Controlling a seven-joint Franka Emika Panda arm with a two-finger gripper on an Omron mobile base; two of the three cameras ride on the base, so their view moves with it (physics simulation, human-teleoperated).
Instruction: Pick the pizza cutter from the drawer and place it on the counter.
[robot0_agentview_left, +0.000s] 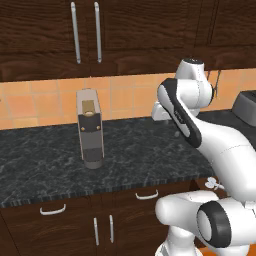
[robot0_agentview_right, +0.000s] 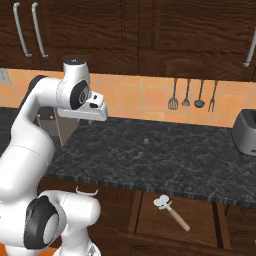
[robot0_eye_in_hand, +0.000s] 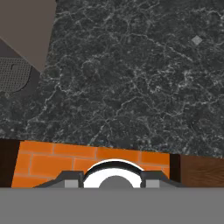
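right base view: pizza cutter (robot0_agentview_right: 170, 210) lies in the open drawer (robot0_agentview_right: 200, 220).

1. I see the pizza cutter (robot0_agentview_right: 170, 210) lying flat in the open drawer (robot0_agentview_right: 150, 220), below and to the right of my tool, nearer my base: whitish wheel at one end, tan wooden handle angled away from it.
2. The drawer is dark brown wood, pulled out under the counter edge.
3. The counter (robot0_agentview_right: 165, 155), black-grey marbled stone, spreads directly beneath my tool.
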